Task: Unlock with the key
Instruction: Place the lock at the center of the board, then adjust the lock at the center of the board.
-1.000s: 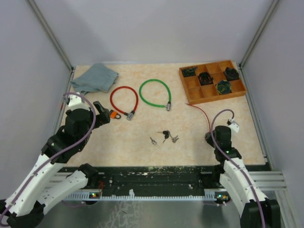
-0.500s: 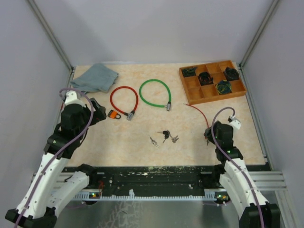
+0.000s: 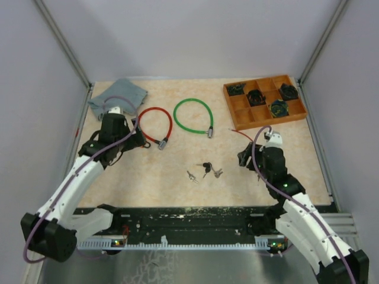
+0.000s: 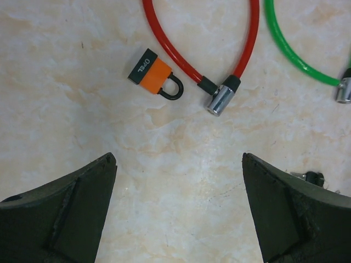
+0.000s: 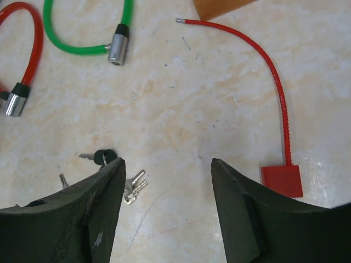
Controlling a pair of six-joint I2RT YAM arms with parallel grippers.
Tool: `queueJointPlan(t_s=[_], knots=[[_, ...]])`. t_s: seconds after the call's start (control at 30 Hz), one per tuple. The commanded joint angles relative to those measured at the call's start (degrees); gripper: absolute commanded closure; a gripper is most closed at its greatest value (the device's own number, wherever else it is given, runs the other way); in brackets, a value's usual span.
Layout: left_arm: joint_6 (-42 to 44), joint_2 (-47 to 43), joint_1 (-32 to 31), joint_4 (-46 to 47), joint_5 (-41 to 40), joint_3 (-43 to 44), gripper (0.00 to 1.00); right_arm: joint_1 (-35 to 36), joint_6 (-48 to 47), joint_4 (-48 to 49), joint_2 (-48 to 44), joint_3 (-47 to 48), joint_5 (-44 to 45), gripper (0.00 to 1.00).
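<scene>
An orange padlock [image 4: 153, 75] with a black shackle lies on the table beside the metal end of a red cable lock [image 4: 219, 98]. My left gripper [image 4: 178, 159] hovers just short of it, open and empty; from above, the left gripper [image 3: 136, 143] covers the padlock. Loose keys lie mid-table: a black-headed key [image 5: 102, 157], a silver pair [image 5: 134, 186] and a small one [image 3: 192, 176]. My right gripper [image 5: 166, 161] is open and empty, above bare table just right of the keys; in the top view the right gripper [image 3: 244, 158] is right of them.
A green cable lock [image 3: 193, 115] lies behind the keys. A thin red cable [image 5: 277, 82] with a red lock body [image 5: 281, 181] lies by my right gripper. A wooden compartment tray [image 3: 241, 112] stands at the back right, and a blue-grey cloth [image 3: 121, 94] at the back left.
My left arm has reached forward and right, and now hangs over the orange padlock. My right arm has moved forward and left toward the keys, and its jaws have opened.
</scene>
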Motion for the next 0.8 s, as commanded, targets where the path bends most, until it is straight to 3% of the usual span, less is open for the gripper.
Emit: queueJointPlan(t_s=[0.0,0.2,0.57,0.77], knots=[[1.0,7.0,1.6,0.5,3.0,3.9,0.00,1.7,-7.1,8.8,1.0,1.2,-3.4,0.36],[0.9,19.5,4.1,-3.3,0.7,10.2,0.00,2.3,-11.1,16.5,1.2,-1.9,-7.1,0.36],[1.9,38.0,9.2,-7.0,-0.5,23.8,0.04,2.4,-11.1,17.8,-3.3,-4.8,-8.7,0.37],[2.6,48.8,10.8,-13.5,-4.1,32.8,0.07,2.3,-11.6,18.5,-2.3,-4.8,-9.3,0.37]])
